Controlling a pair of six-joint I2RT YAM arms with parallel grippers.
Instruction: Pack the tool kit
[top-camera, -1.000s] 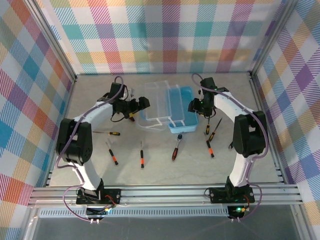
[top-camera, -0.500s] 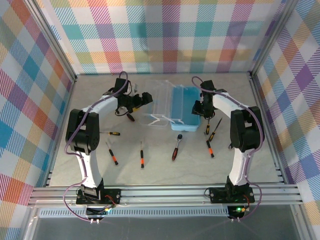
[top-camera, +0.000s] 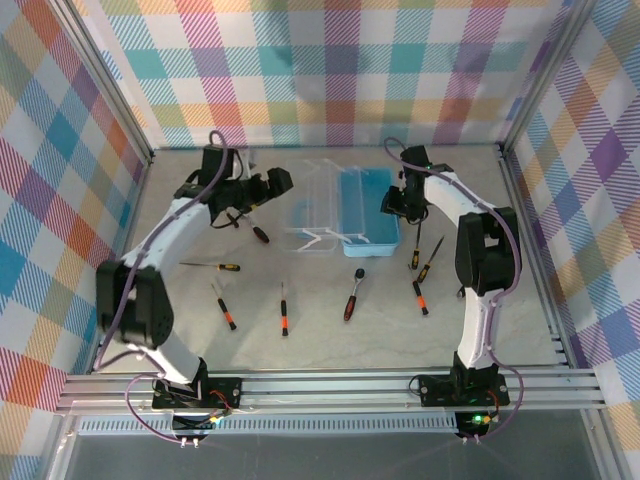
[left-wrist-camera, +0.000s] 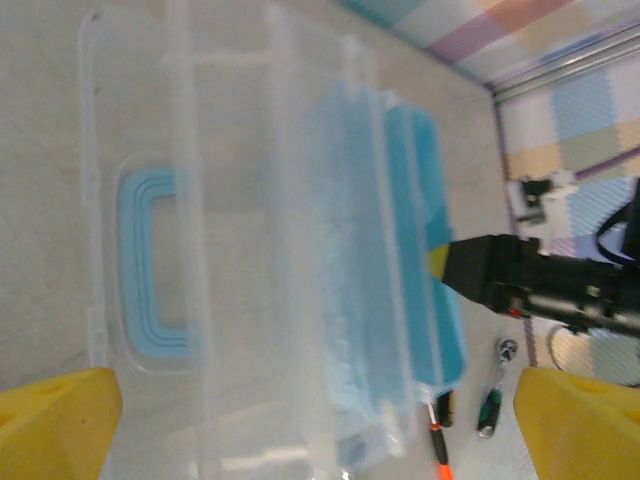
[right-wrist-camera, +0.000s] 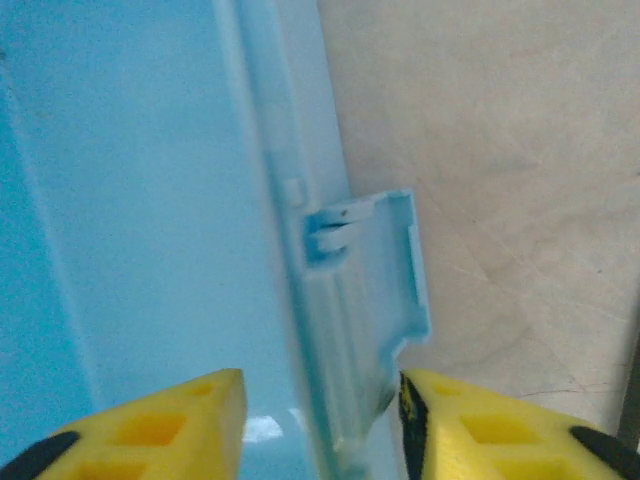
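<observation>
The tool kit's light-blue box (top-camera: 367, 208) lies open at the back middle. Its clear lid (top-camera: 315, 205) is folded flat to the left. My right gripper (top-camera: 393, 203) is at the box's right wall. In the right wrist view, the gripper (right-wrist-camera: 318, 430) straddles that wall and its latch (right-wrist-camera: 365, 260); one finger is inside with a gap, and the other is against the latch. My left gripper (top-camera: 278, 182) is wide open left of the lid and holds nothing (left-wrist-camera: 320, 420). The ratchet (top-camera: 353, 296) and several screwdrivers (top-camera: 284, 310) lie on the table in front.
One screwdriver (top-camera: 258, 232) lies just left of the lid, and two (top-camera: 226, 308) lie at the front left. Three more (top-camera: 421, 297) lie right of the box, near the right arm. Checked walls close off the table's back and sides.
The left gripper has pulled back and to the left, away from the lid. The box has been squared up and shifted slightly toward the back, with the right gripper following its right wall.
</observation>
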